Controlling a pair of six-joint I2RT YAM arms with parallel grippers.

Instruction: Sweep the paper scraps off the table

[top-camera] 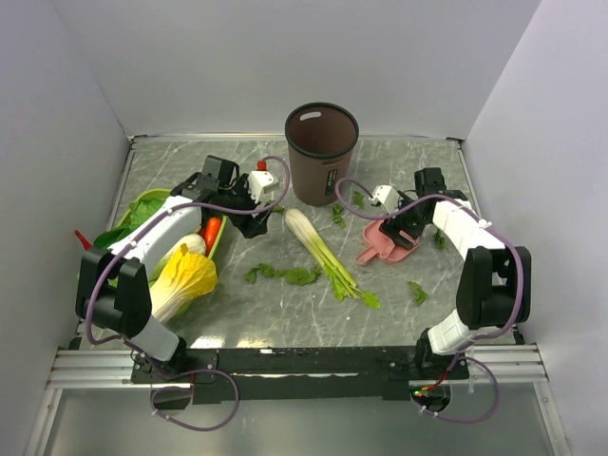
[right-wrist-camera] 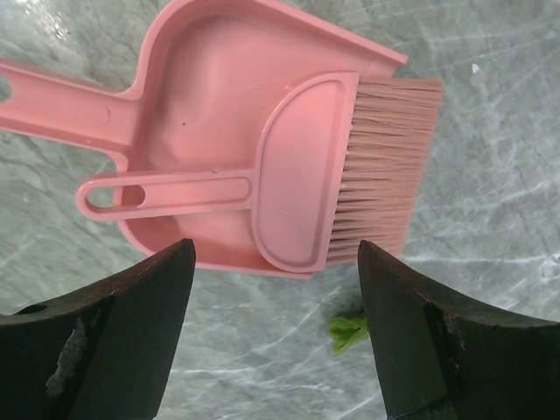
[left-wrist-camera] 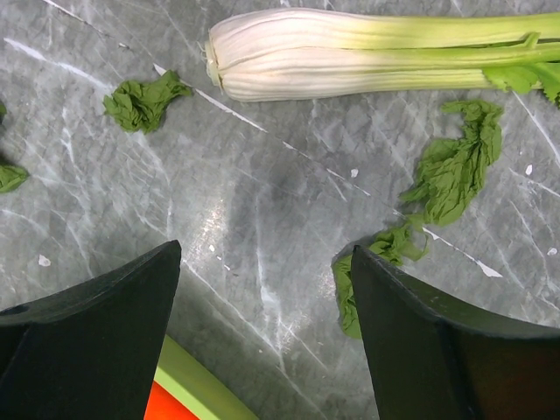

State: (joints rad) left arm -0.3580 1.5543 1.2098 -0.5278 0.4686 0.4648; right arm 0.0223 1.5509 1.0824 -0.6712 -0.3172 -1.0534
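Note:
Dark-green paper scraps lie scattered on the marble table [top-camera: 285, 318]: a cluster [top-camera: 283, 275] in the middle, one [top-camera: 418, 293] at the right front, others [top-camera: 337, 215] near the bin. My left gripper [top-camera: 253, 224] is open and empty, hovering above the table beside the stalk's white end. In the left wrist view [left-wrist-camera: 267, 262] scraps [left-wrist-camera: 455, 171] [left-wrist-camera: 143, 101] lie ahead of the fingers. My right gripper [top-camera: 399, 228] is open and empty just above the pink dustpan [top-camera: 388, 244]. In the right wrist view [right-wrist-camera: 276, 262] the pink brush [right-wrist-camera: 306, 184] lies in the dustpan [right-wrist-camera: 201, 79], and a scrap [right-wrist-camera: 348, 328] sits by the right finger.
A brown bin [top-camera: 321, 141] stands at the back centre. A long white-and-green stalk [top-camera: 323, 252] lies diagonally mid-table. A green basket [top-camera: 152, 204] with a carrot [top-camera: 211, 231] and a yellow-green cabbage [top-camera: 185, 278] sit at the left. A metal rim edges the table.

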